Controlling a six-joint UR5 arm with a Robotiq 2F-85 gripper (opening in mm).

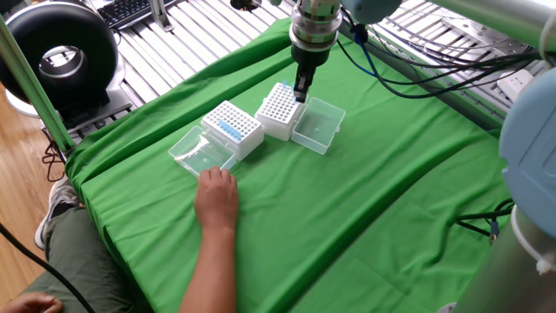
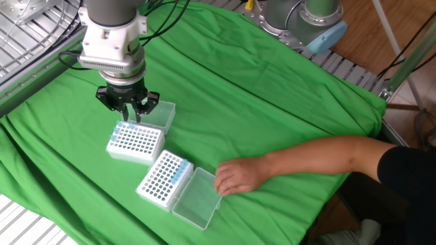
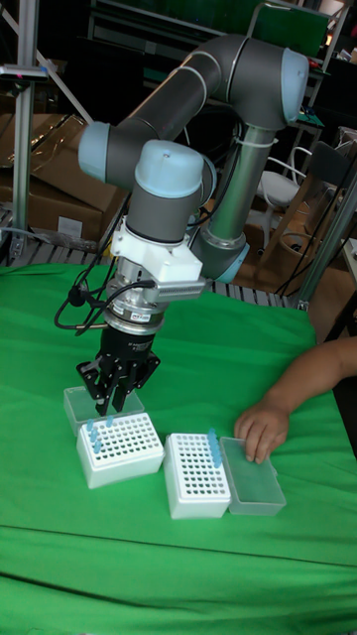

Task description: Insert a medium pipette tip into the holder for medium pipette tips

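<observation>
Two white pipette tip holders stand side by side on the green cloth. My gripper [image 1: 300, 89] [image 2: 128, 116] [image 3: 114, 405] hangs just above the far edge of one holder [image 1: 278, 109] [image 2: 135, 143] [image 3: 121, 448]. A couple of blue tips [image 2: 122, 126] [image 3: 91, 437] stand in that edge. The fingers are close together with a narrow gap, and I see no tip between them. The second holder [image 1: 233, 126] [image 2: 163, 177] [image 3: 196, 474] carries a row of blue tips [image 2: 178, 171] [image 3: 212, 446].
Each holder has a clear lid lying open beside it, one [image 1: 317, 123] [image 2: 162, 114] behind the gripper, the other [image 1: 198, 152] [image 2: 196, 199] under a person's hand [image 1: 217, 196] [image 2: 238, 175] [image 3: 263, 427]. Cables trail from the arm's wrist.
</observation>
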